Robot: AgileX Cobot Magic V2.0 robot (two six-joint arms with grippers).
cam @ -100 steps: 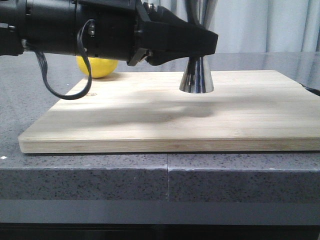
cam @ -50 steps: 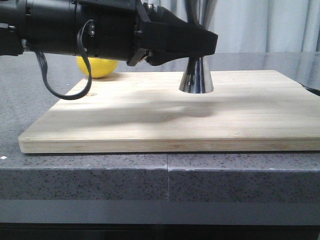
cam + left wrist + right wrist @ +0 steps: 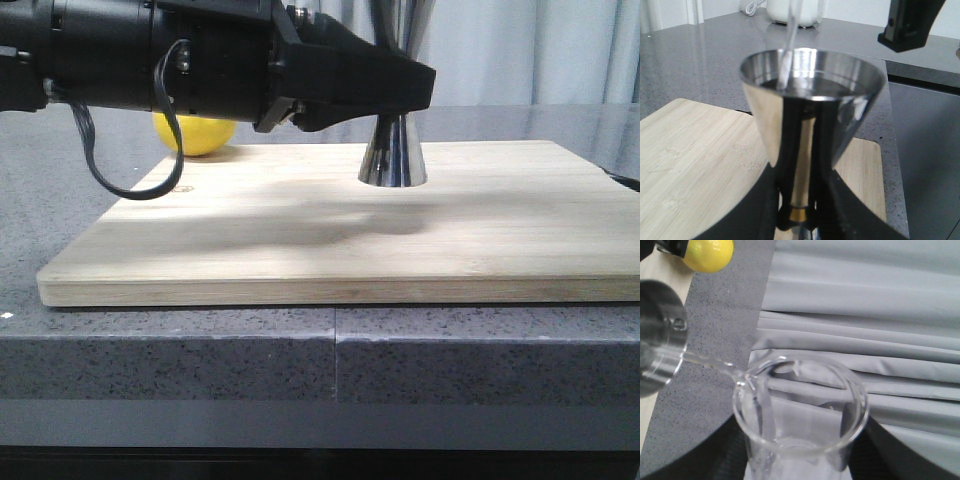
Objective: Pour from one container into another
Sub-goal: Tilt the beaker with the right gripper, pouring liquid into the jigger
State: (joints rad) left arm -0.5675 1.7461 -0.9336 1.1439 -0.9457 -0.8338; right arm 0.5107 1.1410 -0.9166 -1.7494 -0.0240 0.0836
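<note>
The steel jigger (image 3: 393, 155) is held upright just above the wooden board (image 3: 350, 240). My left gripper (image 3: 415, 85) is shut on its narrow waist; in the left wrist view the black fingers (image 3: 760, 210) flank the gold band below the jigger's upper cup (image 3: 812, 100). My right gripper (image 3: 800, 450) is shut on the clear glass beaker (image 3: 800, 410), which is tilted with its lip toward the jigger's rim (image 3: 660, 335). A thin clear stream (image 3: 710, 362) runs from the lip into the cup, where the stream (image 3: 787, 50) meets liquid. Beaker and right gripper are out of the front view.
A yellow lemon (image 3: 195, 135) lies behind the board's far left corner, also in the right wrist view as the lemon (image 3: 707, 254). The board sits on a grey speckled counter (image 3: 200, 360). Grey curtains (image 3: 865, 315) hang behind.
</note>
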